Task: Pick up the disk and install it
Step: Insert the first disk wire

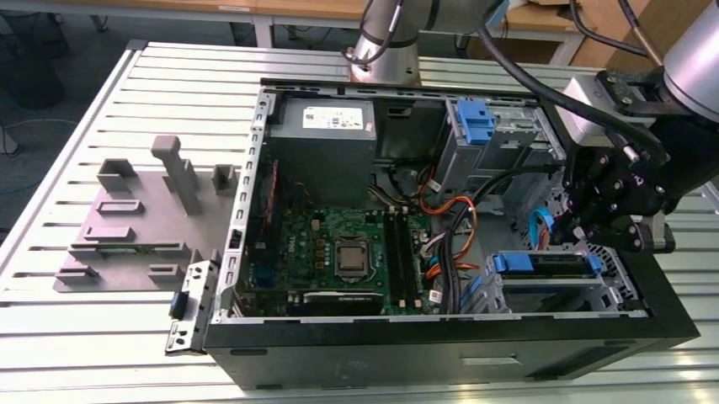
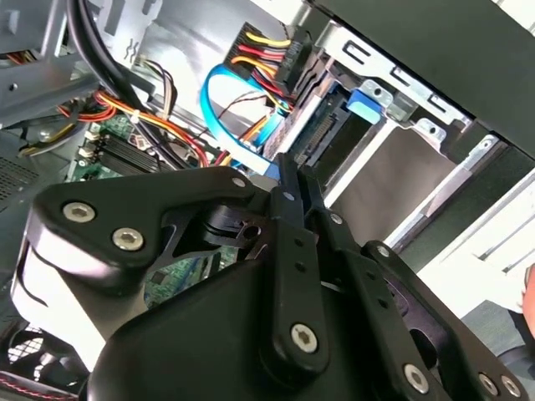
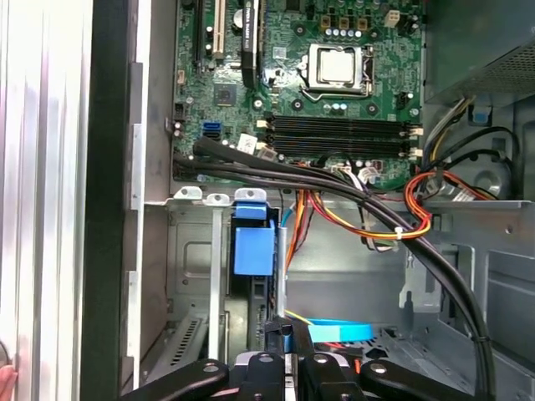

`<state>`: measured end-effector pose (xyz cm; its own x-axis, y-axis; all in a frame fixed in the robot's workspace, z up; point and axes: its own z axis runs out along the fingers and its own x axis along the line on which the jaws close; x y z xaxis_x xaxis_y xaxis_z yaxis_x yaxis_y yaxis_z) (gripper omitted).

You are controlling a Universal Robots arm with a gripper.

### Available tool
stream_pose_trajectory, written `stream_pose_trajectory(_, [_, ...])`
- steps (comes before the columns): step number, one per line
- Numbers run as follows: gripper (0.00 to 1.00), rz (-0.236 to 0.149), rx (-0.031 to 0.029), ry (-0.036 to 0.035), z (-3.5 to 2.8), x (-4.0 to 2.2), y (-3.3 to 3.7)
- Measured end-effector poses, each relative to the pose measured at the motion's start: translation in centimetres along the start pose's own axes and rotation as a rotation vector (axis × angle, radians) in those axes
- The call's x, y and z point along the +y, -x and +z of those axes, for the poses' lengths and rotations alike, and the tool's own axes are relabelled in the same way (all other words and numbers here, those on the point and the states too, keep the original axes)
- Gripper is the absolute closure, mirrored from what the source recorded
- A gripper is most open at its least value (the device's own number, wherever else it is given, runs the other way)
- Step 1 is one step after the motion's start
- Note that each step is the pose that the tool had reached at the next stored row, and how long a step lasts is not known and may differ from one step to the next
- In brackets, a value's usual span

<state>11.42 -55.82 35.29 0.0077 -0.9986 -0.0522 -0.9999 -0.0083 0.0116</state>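
Flat silver-metal, blue-bracketed disk [image 1: 551, 266] seated edge-up in the grey drive cage [image 1: 556, 296] of the open black computer case [image 1: 450, 349]. Long axis runs across the exterior view, blue tab end toward the green motherboard [image 1: 337, 252]. Black tool [image 2: 286, 171] close over the cage, fingers pressed together.

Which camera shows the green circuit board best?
The first wrist view: the flat green circuit board faces it, socket and slots plain. The exterior view shows it farther off; the second wrist view, a sliver behind cables.
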Motion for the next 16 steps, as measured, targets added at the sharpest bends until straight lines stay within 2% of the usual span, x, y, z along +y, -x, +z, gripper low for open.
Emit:
stream_pose_trajectory(8, [0.84,0.000,-0.0004,-0.0001,0.31,0.00,-0.29])
stream_pose_trajectory(16, [0.84,0.001,-0.0015,-0.0002,1.27,-0.05,-0.68])
